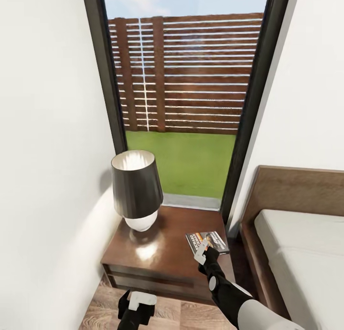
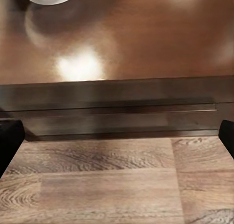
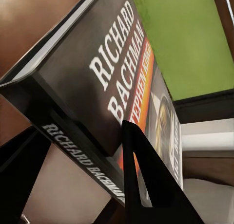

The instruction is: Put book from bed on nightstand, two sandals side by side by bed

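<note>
The book, dark-covered with white and orange lettering, sits over the right front part of the nightstand top. My right gripper is shut on its near edge. In the right wrist view the book is tilted, with one black finger over its cover and the other under its spine. Whether it touches the wood I cannot tell. My left gripper hangs open, low in front of the nightstand's drawers, holding nothing. The bed lies to the right. The sandals are out of view.
A dark-shaded lamp with a white base stands on the nightstand's left half. A white wall closes in on the left. A tall window showing fence and grass rises behind. Wood-plank floor runs in front of the nightstand.
</note>
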Available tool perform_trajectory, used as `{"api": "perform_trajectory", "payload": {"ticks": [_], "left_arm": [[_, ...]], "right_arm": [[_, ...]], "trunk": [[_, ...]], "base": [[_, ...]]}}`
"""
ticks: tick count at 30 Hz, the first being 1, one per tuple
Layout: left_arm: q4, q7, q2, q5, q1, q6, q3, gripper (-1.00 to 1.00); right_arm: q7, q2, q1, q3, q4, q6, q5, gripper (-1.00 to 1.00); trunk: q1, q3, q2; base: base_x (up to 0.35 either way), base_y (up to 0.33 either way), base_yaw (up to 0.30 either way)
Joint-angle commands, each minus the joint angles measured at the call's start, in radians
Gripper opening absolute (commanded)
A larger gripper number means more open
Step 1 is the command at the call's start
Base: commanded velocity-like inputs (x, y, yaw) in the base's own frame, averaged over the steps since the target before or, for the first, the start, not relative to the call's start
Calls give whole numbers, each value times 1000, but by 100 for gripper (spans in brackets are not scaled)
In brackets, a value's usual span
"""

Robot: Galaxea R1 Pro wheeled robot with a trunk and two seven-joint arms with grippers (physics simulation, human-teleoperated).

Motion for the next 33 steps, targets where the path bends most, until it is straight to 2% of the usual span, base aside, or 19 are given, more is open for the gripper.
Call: {"api": "perform_trajectory", "payload": {"ticks": [1, 24, 33], "left_arm": [[0, 8, 1, 10, -2, -6, -6, 100], [3, 8, -1, 10, -2, -5, -6, 100], [3, 8, -3, 10, -2, -5, -8, 100]], "right_arm": [[-5, 0, -1, 0, 1, 0, 8, -100], [-5, 0, -1, 0, 1, 0, 8, -100], [-5, 0, -1, 0, 1, 0, 8, -100]], "trunk": [[4, -4, -8], [92, -76, -169], [92, -76, -169]], "base": [[0, 0, 0], [0, 0, 0], [26, 0, 0]]}}
